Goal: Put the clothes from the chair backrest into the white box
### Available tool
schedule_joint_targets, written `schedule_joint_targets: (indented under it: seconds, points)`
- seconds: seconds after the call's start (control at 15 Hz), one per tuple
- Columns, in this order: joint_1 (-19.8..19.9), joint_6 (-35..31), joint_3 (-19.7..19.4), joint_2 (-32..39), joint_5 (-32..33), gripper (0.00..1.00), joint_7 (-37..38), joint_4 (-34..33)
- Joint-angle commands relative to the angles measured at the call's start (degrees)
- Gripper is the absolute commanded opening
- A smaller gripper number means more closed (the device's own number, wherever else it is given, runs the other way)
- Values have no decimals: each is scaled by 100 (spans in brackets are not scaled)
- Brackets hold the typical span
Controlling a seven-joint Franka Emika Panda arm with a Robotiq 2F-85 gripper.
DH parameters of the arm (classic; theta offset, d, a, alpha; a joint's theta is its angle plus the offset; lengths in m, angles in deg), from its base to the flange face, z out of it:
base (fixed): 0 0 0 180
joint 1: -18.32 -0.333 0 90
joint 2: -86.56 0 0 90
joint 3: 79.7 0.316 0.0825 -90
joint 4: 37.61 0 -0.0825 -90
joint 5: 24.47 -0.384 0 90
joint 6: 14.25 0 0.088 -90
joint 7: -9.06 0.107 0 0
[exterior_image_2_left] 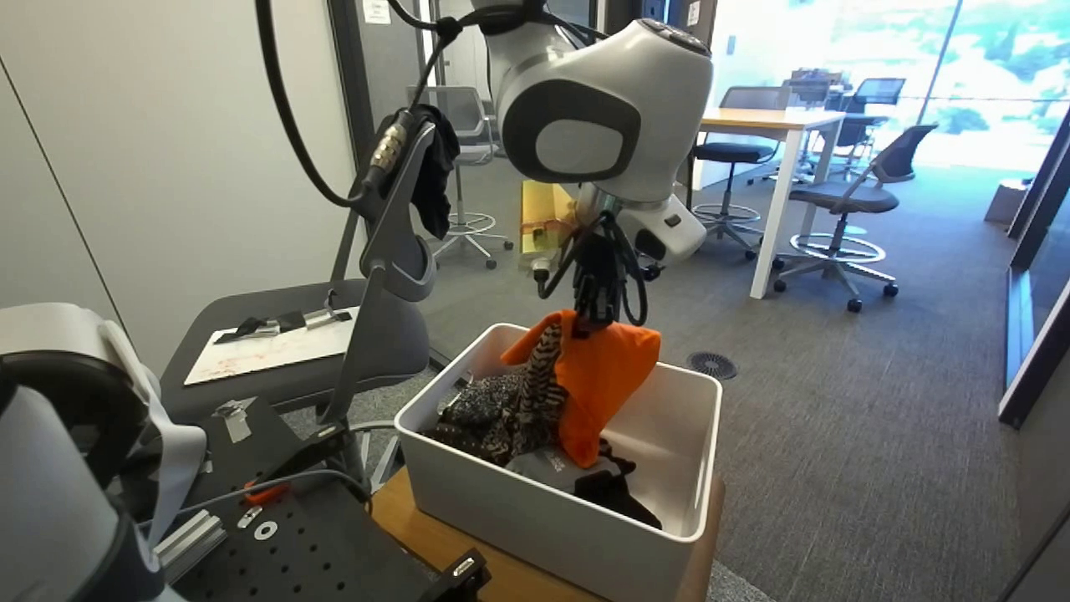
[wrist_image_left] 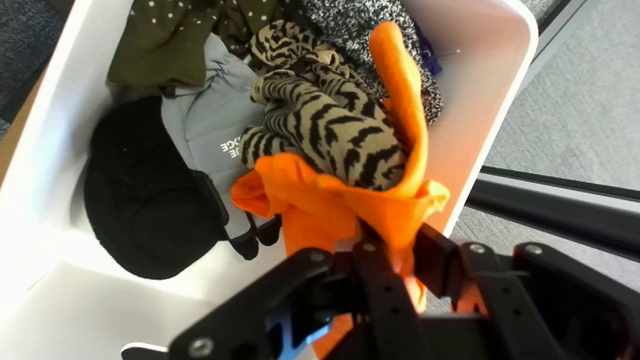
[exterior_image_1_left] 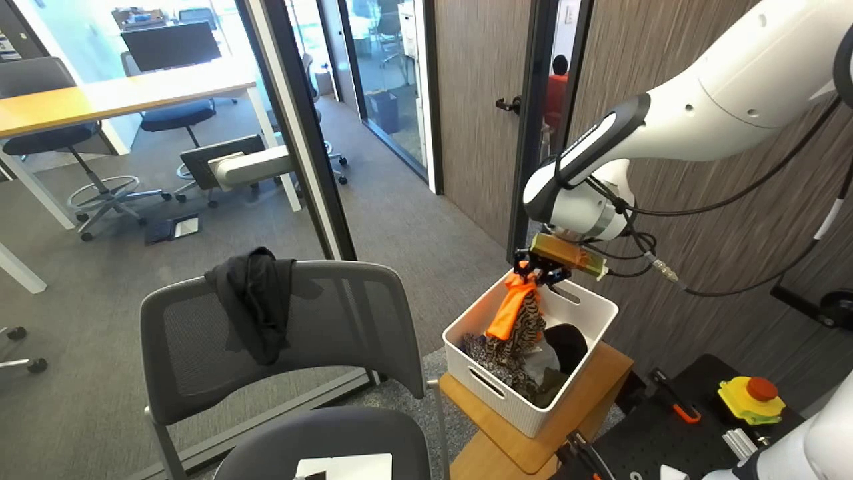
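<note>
Just now the pincer (exterior_image_2_left: 595,322) has the orange garment (exterior_image_2_left: 614,359) pinched by a fold, its tips aimed downward just over the white box (exterior_image_2_left: 501,510), and the rest of the cloth drops from the grip into it. Close against the orange runs a tiger-striped garment (wrist_image_left: 345,135), rising toward the tips; whether it is caught as well, I cannot tell. An amber case (exterior_image_1_left: 566,253) sits at the wrist, right above the pincer. From there the white arm (exterior_image_1_left: 720,100) bends sharply and climbs away, its forearm slanting up toward the top corner in an exterior view, a dark cable (exterior_image_1_left: 666,213) sagging beneath.

Inside the box I can make out a black-and-white speckled garment (wrist_image_left: 350,30), an olive one with white dots (wrist_image_left: 155,55), a grey piece with white lettering (wrist_image_left: 215,115) and a rounded black item (wrist_image_left: 150,195). The box stands on a wooden surface (exterior_image_1_left: 603,367), near the office chair. Draped over that chair's dark grey backrest (exterior_image_1_left: 346,300), well apart from the pincer, hangs a black garment (exterior_image_1_left: 256,300). A flat white piece (exterior_image_2_left: 251,359) lies on the seat. Farther off, a long desk (exterior_image_1_left: 140,93) stands among other chairs (exterior_image_1_left: 176,115).
</note>
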Motion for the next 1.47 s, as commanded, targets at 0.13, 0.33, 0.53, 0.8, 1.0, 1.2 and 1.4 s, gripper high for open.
schedule_joint_targets:
  seconds: [0.13, 0.33, 0.53, 0.8, 1.0, 1.2, 1.4]
  points:
    - [79, 237, -166, -231, -83, 11, -87, 129]
    - [92, 481, -190, -272, -61, 49, -152, 143]
    - [80, 807, -197, -440, -1, 71, -298, 204]
    - [8, 1470, -236, -1158, 383, 99, -561, 511]
    - [-149, 2260, -188, -1528, 1175, 100, -182, 167]
    - [-286, 3237, -129, -2436, 1889, 100, -264, 204]
    - [-440, 4235, -83, -3303, 2396, 100, -557, 203]
